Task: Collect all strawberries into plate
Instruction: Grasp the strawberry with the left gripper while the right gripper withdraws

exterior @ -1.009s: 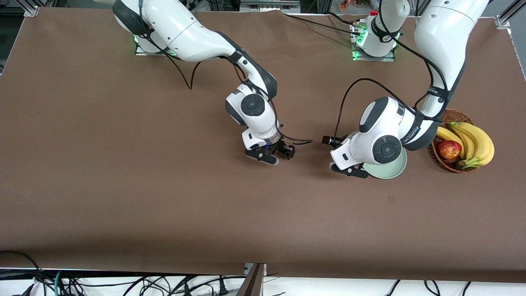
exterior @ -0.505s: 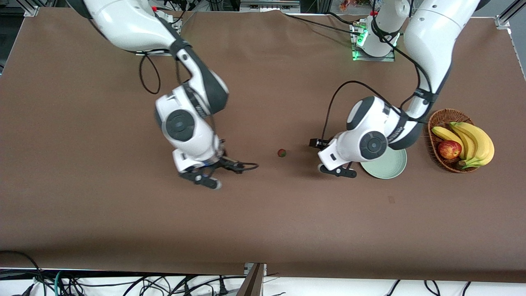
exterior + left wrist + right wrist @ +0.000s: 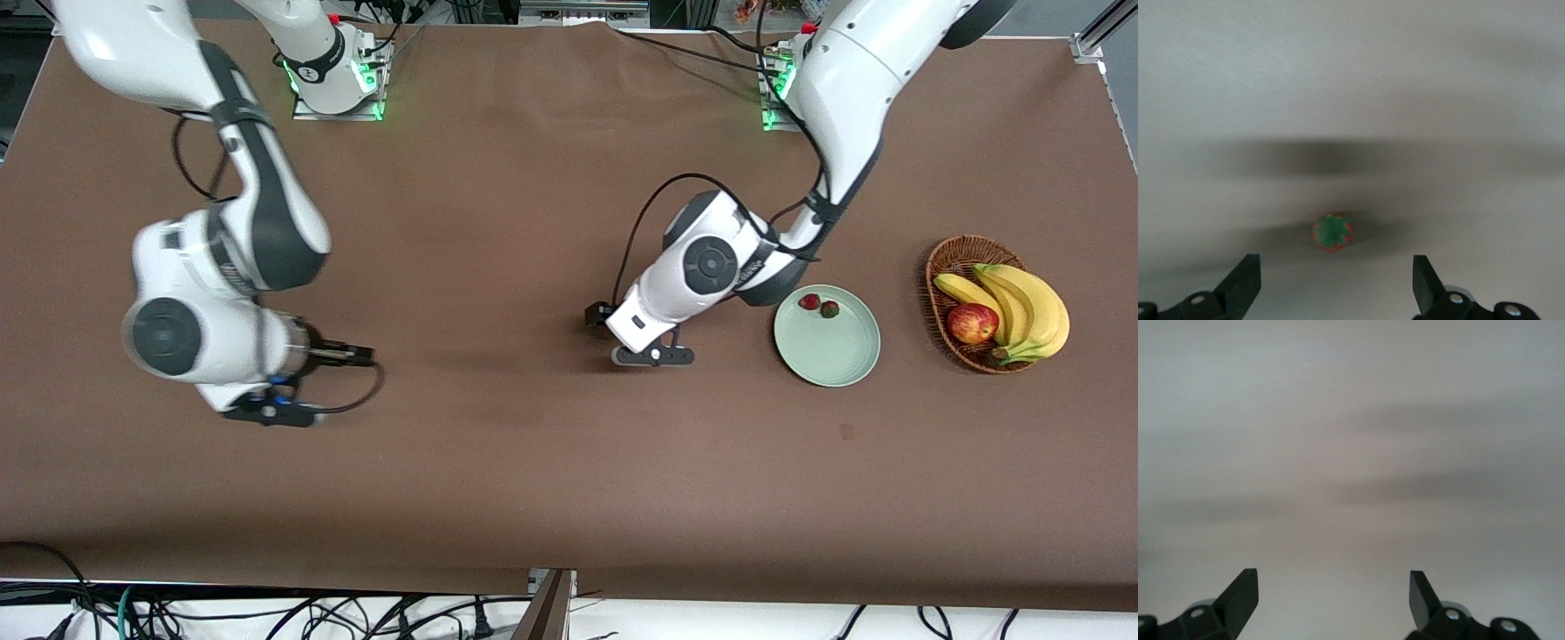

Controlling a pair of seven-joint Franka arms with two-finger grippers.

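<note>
Left gripper (image 3: pixel 1335 283) is spread wide over the last tiny red strawberry (image 3: pixel 1333 233) on the brown worktop (image 3: pixel 533 462). It looks soft, so I'd pinch gently across its middle. Right gripper (image 3: pixel 1331 597) is spread too, holding nothing.

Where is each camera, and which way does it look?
Front view: high across the table, facing both arms, the plate and fruit basket.
Left wrist view: on the left wrist, looking down past the open left tool at one strawberry.
Right wrist view: on the right wrist, looking at table past the open right tool.
Shared: front view shows both tools too.
</note>
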